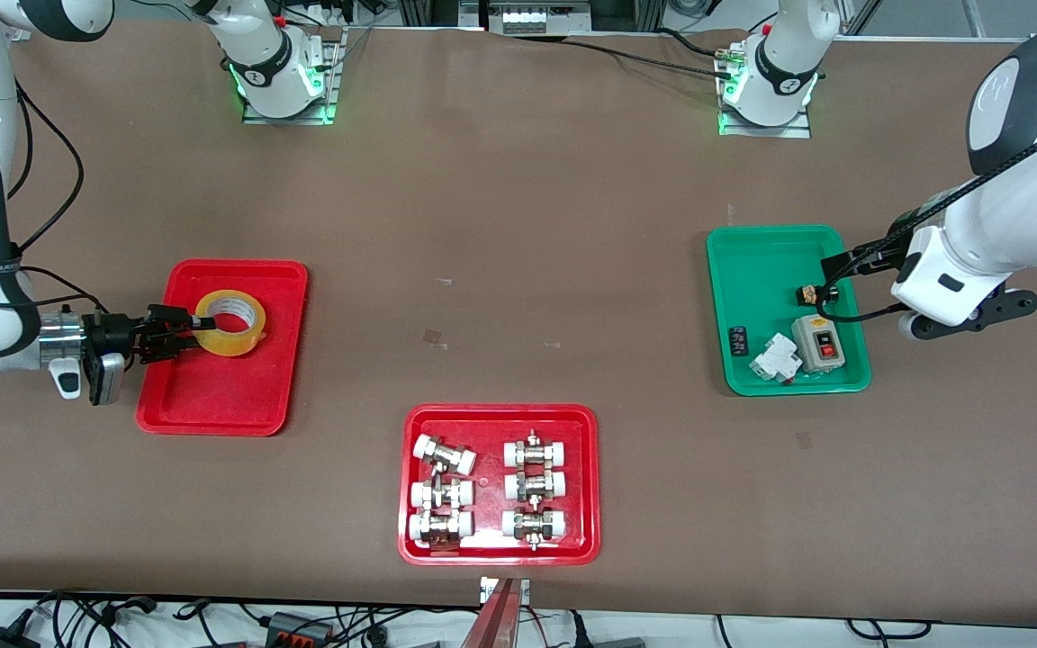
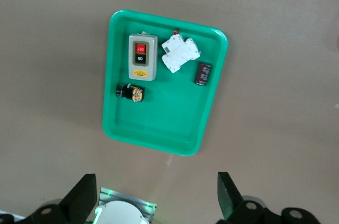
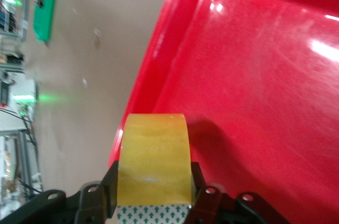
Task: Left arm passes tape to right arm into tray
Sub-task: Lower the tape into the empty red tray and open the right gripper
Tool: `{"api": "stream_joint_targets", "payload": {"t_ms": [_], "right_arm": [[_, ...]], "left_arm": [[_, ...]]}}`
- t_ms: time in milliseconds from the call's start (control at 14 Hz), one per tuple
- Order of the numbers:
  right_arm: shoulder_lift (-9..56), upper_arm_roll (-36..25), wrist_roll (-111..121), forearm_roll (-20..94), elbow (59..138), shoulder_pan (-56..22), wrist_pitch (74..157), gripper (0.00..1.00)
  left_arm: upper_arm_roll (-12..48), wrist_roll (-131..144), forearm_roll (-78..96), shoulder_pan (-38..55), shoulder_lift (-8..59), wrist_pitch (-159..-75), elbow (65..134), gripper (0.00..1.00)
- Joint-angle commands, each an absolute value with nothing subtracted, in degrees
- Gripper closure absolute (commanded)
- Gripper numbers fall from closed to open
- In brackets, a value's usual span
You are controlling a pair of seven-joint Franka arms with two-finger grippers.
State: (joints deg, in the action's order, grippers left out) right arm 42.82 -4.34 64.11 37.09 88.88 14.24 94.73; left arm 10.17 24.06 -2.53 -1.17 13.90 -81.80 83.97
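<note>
Two arms | right gripper (image 1: 199,331) clamps tape (image 1: 230,321) over tray (image 1: 239,400) | left gripper (image 2: 153,197) spread, waiting over green tray (image 2: 153,128) | next: lower, release

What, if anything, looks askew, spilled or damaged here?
Nothing is spilled or damaged. One fitting in the fittings tray lies skewed against its neat rows. The tape sits over the plain red tray, gripped by the right end effector. The left end effector hangs open over the green tray.
</note>
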Motion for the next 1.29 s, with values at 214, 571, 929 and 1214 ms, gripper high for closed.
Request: {"api": "stream_joint_targets", "payload": {"t_ms": [214,571,929,1214], "right_arm": [[41.1,-3.7,67.9,27.0,89.9,10.4,102.3,0.0],[33.8,-4.0,65.4,15.1,90.1,4.5,107.6,0.0],[20.7,-3.9,38.7,8.1,93.1,0.8,104.3,0.0],[10.8,-3.8,17.5,2.5,93.5,-4.1,95.6,0.0]], "left_arm": [[11.2,21.5,-3.8,-2.0,4.0,-90.6,98.2,0.0],[11.1,19.4,-3.8,-1.8,6.9,-89.1,92.0,0.0],[11.2,15.7,-3.5,-2.0,7.9,-87.7,89.1,0.0],[11.3,13.5,-3.4,-2.1,5.3,-87.9,92.3,0.0]]}}
